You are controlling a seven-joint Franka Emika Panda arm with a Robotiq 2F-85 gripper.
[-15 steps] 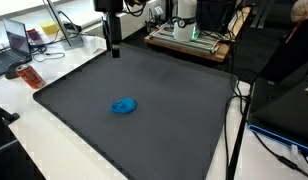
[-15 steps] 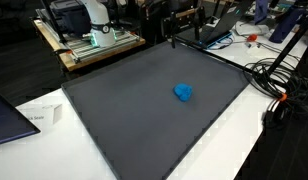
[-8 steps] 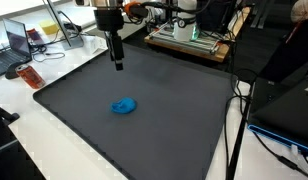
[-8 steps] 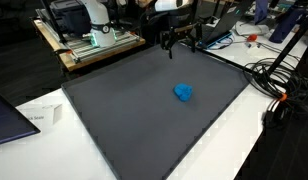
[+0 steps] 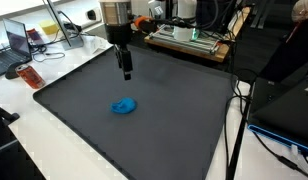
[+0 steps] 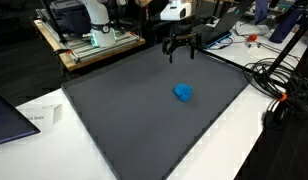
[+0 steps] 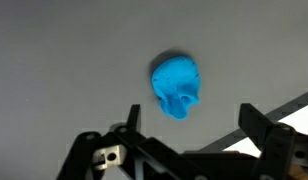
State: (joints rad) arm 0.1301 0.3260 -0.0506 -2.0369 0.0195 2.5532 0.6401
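Blue lump [image 5: 123, 105] lies on the dark grey mat [image 5: 174, 120] in an exterior view. The gripper [image 5: 125, 70] hangs above the mat, apart from the lump and toward the far edge. In an exterior view, the gripper [image 6: 183, 54] has its jaws spread apart and empty, and the lump [image 6: 183, 92] lies nearer the camera. In the wrist view, the lump [image 7: 177, 88] sits on the mat [image 7: 54, 60] just ahead of the parted fingers [image 7: 130, 118].

Bright blue lump [image 7: 177, 87] on a plain dark grey mat [image 5: 174, 110].
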